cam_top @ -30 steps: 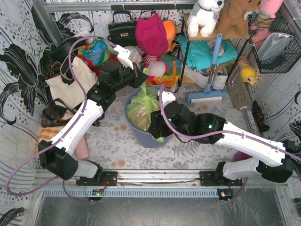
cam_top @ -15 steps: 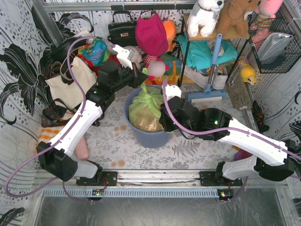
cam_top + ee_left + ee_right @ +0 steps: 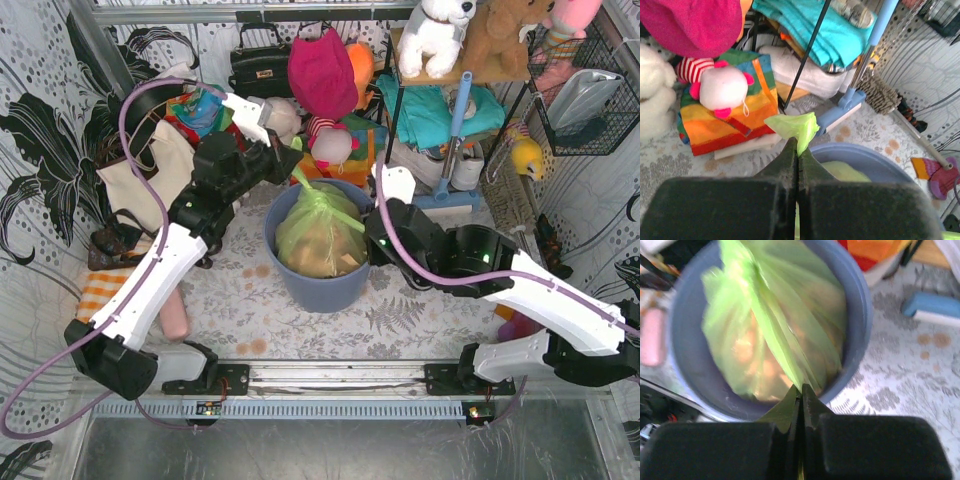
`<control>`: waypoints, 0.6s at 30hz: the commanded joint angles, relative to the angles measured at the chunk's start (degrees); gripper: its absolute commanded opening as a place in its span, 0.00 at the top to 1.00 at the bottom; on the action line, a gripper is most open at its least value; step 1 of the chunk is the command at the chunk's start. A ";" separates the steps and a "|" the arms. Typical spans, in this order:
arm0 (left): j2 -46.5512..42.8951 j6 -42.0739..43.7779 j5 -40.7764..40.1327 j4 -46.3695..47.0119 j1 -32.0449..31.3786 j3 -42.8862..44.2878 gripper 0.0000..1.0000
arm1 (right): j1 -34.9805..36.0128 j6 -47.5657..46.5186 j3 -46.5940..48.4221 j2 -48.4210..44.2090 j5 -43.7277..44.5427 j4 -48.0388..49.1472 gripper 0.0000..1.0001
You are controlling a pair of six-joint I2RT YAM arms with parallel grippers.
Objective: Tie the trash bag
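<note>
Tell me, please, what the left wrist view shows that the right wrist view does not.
Only the left wrist view: the left gripper shut on a flap of the trash bag, a white plush toy and teal cloth beyond. Only the right wrist view: the right gripper shut on a stretched strip of the bag, and the bag's tan-filled body inside the blue bin. Both: the green bag, the bin's rim and the patterned mat.
</note>
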 commanded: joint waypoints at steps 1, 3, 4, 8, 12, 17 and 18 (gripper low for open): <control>1.53 2.33 -3.62 2.25 0.77 -4.57 0.99 | 0.17 5.78 -10.03 -4.81 -1.32 -2.84 1.00; 1.97 3.13 -6.03 2.00 0.81 -7.08 0.99 | 0.16 8.52 -13.61 -7.18 -2.14 -3.17 1.00; 2.22 3.54 -7.50 1.64 0.87 -7.79 1.00 | 0.20 9.44 -14.56 -8.01 -2.38 -3.42 1.00; 3.34 5.04 -10.68 0.10 0.89 -6.46 1.00 | 0.16 9.05 -13.62 -9.03 -2.85 -3.97 1.00; 4.29 6.57 -12.28 -1.86 0.94 -1.34 1.00 | 0.17 5.78 -8.93 -6.99 -4.03 -3.97 1.00; 3.99 7.16 -10.31 -1.83 0.95 2.74 0.99 | 0.21 3.40 -5.17 -5.77 -8.14 -2.26 1.00; 3.86 7.08 -9.56 -1.58 0.98 2.89 0.99 | 0.21 3.22 -5.36 -6.37 -9.39 -1.30 1.00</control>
